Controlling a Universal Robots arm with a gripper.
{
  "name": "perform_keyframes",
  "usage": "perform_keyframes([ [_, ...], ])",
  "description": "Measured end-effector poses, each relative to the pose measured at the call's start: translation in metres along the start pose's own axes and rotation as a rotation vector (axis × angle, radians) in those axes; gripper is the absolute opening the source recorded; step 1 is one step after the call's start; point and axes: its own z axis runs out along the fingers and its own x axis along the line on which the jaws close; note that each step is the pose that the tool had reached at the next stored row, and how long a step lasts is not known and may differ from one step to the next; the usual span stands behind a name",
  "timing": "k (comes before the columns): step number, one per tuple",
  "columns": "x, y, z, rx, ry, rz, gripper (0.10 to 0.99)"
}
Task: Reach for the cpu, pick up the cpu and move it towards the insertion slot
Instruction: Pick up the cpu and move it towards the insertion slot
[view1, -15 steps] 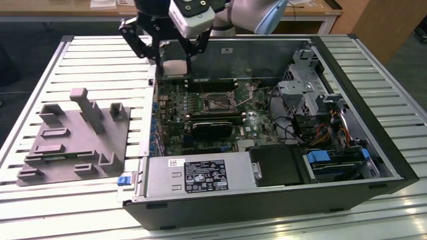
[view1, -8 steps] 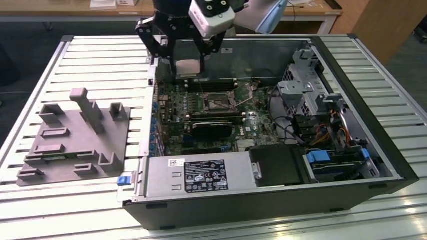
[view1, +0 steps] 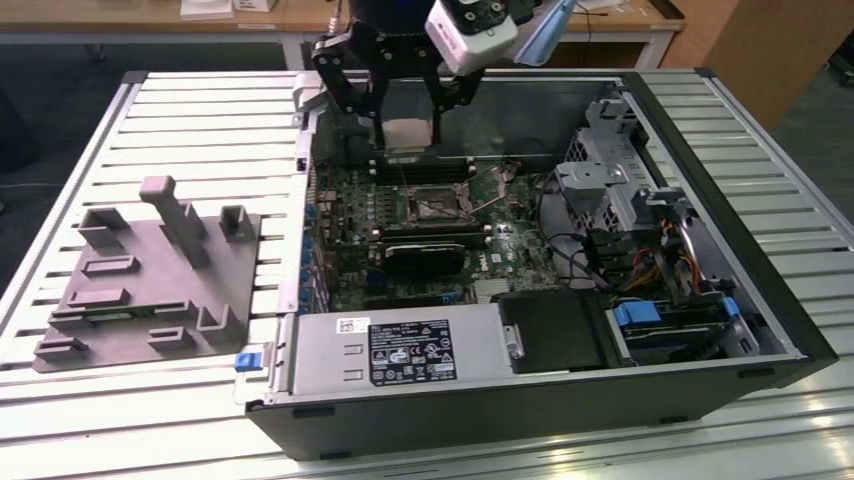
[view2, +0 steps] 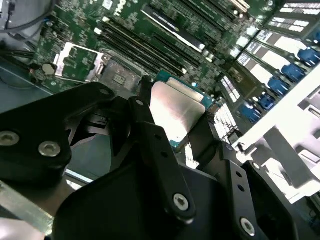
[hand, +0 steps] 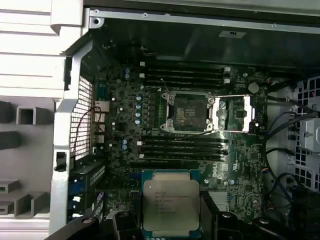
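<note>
Above the open computer case, upper middle of the exterior view, the black gripper (view1: 404, 105) pinches the flat silvery-beige square cpu (view1: 406, 133) by its edges, carrying it level, well apart from the dark bracket-framed insertion slot (view1: 435, 203).

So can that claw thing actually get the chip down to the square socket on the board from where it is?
Probably yes. The gripper holds the cpu above the motherboard, and the insertion slot lies open, its metal cover flipped aside, with nothing visibly between them.
</note>
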Motion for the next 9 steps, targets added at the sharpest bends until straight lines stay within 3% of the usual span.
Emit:
perform_keyframes([
  [9,-0.0204,-0.0006,0.0119,0.000,0.0074,0.000,0.545],
])
